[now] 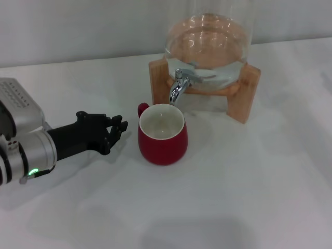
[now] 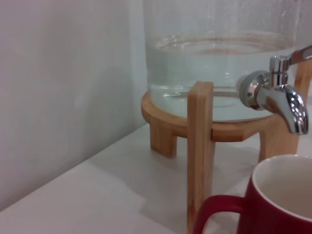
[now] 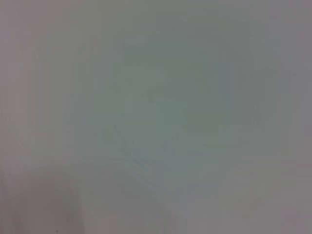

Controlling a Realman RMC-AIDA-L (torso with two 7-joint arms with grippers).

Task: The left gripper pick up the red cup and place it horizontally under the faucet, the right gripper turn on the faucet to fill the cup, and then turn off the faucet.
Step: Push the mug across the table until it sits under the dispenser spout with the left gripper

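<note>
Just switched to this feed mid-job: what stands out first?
The red cup stands upright on the white table, its empty white inside showing, just in front of the faucet. Behind it a glass dispenser holding water sits in a wooden stand. The left gripper is beside the cup's handle, not touching.

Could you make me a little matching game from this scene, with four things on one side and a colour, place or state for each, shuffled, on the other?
Things:
1. red cup
2. faucet
3. left gripper
4. glass dispenser

Descriptions:
A. shiny chrome, spout pointing down
B. sits in a wooden stand, holds clear water
C. upright on the table, white inside, nothing in it
D. black fingers, beside the cup on the robot's left, not touching it

Pairs: 1-C, 2-A, 3-D, 4-B
</note>
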